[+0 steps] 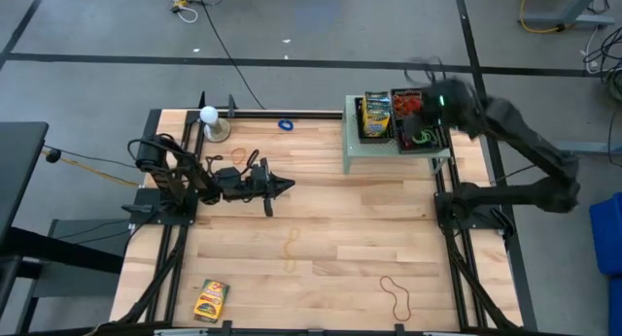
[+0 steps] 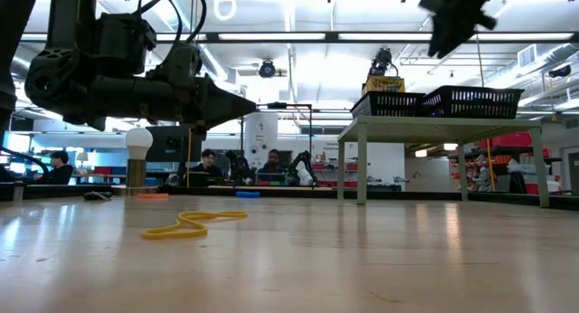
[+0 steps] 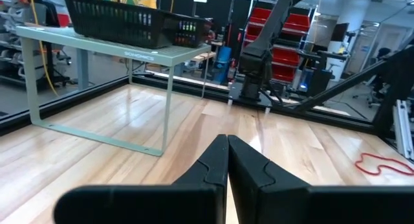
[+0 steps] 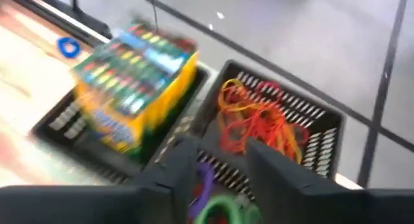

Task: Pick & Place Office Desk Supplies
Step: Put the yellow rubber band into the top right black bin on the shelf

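Two baskets sit on a small stand (image 1: 355,159) at the far right of the worktop (image 1: 330,219).
Crayon boxes (image 1: 375,116) fill the left basket (image 1: 374,137); rubber bands (image 1: 416,117) fill the right basket (image 1: 434,140).

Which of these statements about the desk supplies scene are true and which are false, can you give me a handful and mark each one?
1. The right gripper hangs over the basket of rubber bands. True.
2. The left gripper is open wide. False: its fingers are shut together, holding nothing.
3. A crayon box lies on the table near its front edge. True.
4. The baskets sit directly on the table. False: they stand on a small raised green shelf.
5. No crayon boxes are in a basket. False: crayon boxes fill the left basket.
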